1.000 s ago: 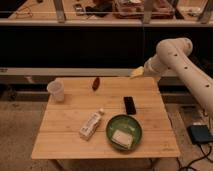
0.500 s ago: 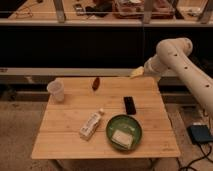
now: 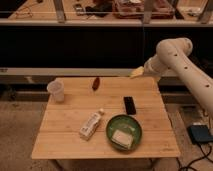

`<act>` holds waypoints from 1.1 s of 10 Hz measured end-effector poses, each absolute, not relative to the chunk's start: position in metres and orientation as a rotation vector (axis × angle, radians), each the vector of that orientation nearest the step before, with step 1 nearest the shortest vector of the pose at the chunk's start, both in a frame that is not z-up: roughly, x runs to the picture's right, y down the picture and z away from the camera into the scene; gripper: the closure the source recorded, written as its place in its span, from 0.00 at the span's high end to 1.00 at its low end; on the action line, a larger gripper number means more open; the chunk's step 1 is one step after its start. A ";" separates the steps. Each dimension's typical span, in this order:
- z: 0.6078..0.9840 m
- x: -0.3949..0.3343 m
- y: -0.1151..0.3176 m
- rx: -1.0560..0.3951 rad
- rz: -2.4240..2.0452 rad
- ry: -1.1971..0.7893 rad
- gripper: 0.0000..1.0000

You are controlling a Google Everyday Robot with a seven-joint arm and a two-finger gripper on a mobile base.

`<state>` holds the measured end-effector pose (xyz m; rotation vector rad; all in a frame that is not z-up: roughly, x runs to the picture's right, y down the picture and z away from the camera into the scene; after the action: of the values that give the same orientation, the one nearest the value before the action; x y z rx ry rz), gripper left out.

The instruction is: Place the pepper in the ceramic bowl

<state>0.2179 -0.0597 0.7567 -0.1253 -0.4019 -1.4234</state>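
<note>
Tool [image 3: 137, 73] near far edge of table [image 3: 60, 141]

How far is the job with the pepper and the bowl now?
Nothing looks done: the pepper lies near the far edge of the table, outside the ceramic bowl. In hand: the tool hangs over the far right corner, apart from the pepper. Left: grasping, carrying, placing.

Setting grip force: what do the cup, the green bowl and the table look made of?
The cup looks like thin translucent whitish plastic. The green bowl looks like glazed ceramic, smooth with a darker rim, though plastic is possible. The table is pale wood, showing plank seams. The gripper hangs near the table's far right corner.
</note>
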 end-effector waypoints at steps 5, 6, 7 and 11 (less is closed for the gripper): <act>0.719 0.077 -0.144 0.040 -1.625 -0.390 0.79; 0.717 0.055 -0.157 0.069 -1.643 -0.370 0.79; 0.725 0.026 -0.168 0.090 -1.671 -0.344 0.79; 0.728 0.009 -0.176 0.107 -1.686 -0.318 0.79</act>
<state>0.0085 -0.1765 0.7283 0.1065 -0.3179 -1.6863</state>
